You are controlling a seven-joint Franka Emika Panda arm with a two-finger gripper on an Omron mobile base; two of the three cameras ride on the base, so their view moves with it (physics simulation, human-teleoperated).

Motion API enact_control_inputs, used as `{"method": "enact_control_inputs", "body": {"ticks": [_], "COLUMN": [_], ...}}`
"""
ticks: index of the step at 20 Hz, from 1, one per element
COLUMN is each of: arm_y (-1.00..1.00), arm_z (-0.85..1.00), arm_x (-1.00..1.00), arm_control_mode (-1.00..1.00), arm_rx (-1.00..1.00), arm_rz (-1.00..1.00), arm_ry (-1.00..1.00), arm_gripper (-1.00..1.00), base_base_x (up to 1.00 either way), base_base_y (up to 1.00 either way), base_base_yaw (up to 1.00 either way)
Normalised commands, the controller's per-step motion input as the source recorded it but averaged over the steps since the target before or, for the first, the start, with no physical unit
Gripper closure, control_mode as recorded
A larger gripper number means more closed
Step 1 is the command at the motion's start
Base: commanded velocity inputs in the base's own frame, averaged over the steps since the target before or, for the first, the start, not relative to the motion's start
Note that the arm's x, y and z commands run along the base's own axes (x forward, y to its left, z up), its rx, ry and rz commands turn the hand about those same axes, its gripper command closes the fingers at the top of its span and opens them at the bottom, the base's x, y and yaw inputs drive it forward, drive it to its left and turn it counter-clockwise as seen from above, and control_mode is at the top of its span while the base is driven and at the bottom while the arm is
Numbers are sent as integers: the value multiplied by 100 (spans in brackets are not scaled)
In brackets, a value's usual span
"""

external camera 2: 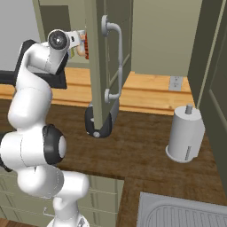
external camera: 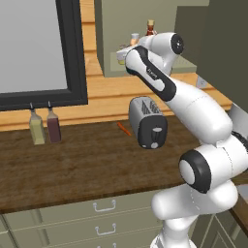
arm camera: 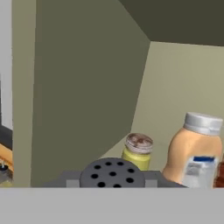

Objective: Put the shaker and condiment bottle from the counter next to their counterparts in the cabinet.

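Observation:
In the hand view the shaker's dark grey perforated cap [arm camera: 112, 173] sits at the bottom between the fingertips of my gripper [arm camera: 112, 183], which is shut on it. Just beyond stand the counterparts: the yellow-green shaker [arm camera: 137, 151] and the pale orange bottle [arm camera: 195, 151] with its grey cap. A dark red sliver at the right edge is the condiment bottle [arm camera: 220, 173]. In the left base view my gripper [external camera: 122, 52] is inside the open cabinet [external camera: 109, 29], on its shelf; the cork-stoppered condiment bottle [external camera: 150, 28] stands to the right of the orange bottle [external camera: 134, 38].
The open cabinet door [external camera 2: 104, 66] with its metal handle is just right of my hand in the right base view. On the counter [external camera: 72, 164] are a toaster [external camera: 147, 122], a small orange stick [external camera: 124, 129] and two slim bottles [external camera: 44, 127]. A paper towel roll [external camera 2: 185, 133] and a sink [external camera 2: 177, 213] lie to the right.

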Motion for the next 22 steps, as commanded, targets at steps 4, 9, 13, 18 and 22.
{"method": "enact_control_inputs", "body": {"ticks": [4,9,13,18,22], "arm_y": [0,0,0,1,1], "arm_z": [0,0,0,-2,0], "arm_x": [30,38,42,36,3], "arm_control_mode": [-100,-100,-100,-100,-100], "arm_rx": [3,6,4,1,0], "arm_rz": [0,0,0,0,0], "arm_ry": [0,0,0,0,-1], "arm_gripper": [100,100,100,-100,-100], "base_base_x": [0,0,0,0,0], "base_base_y": [0,0,0,0,0], "base_base_yaw": [0,0,0,0,0]}}
